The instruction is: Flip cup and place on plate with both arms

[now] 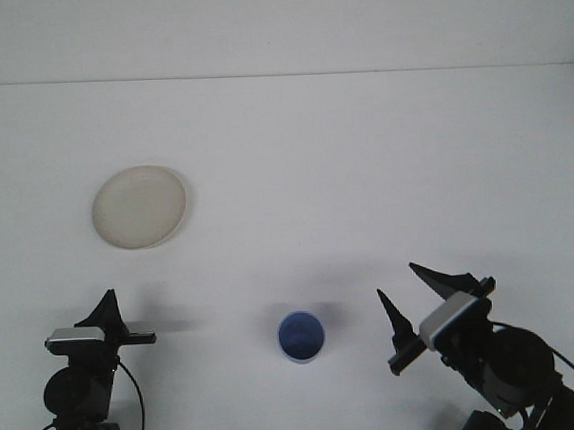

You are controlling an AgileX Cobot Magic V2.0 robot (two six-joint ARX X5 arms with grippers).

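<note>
Down at the near edge of the white table, at about five o'clock in the front view, the right gripper sits with its two black pointed fingers spread wide apart and aimed up and away toward the far side, nothing between them. A pale grey block sits just behind the fingers, and the dark round wrist body is below that, cut off by the bottom edge.

Just to the nine o'clock side of that gripper, apart from it and not touched by anything, stands the blue cup. Its mouth faces up: the round rim and the blue inside are plainly visible, so it is upright on the table surface, with a faint shadow around it.

Further round, at seven o'clock in the view, is the left gripper. One black triangular finger points up and a thin dark piece pokes out sideways toward three o'clock, but from this angle I cannot tell whether its fingers are apart or together. It holds nothing that I can see, and it is well apart from the cup.

Up at ten o'clock, well away from both grippers and from the cup, lies the round cream plate, flat on the table with nothing on it
</note>
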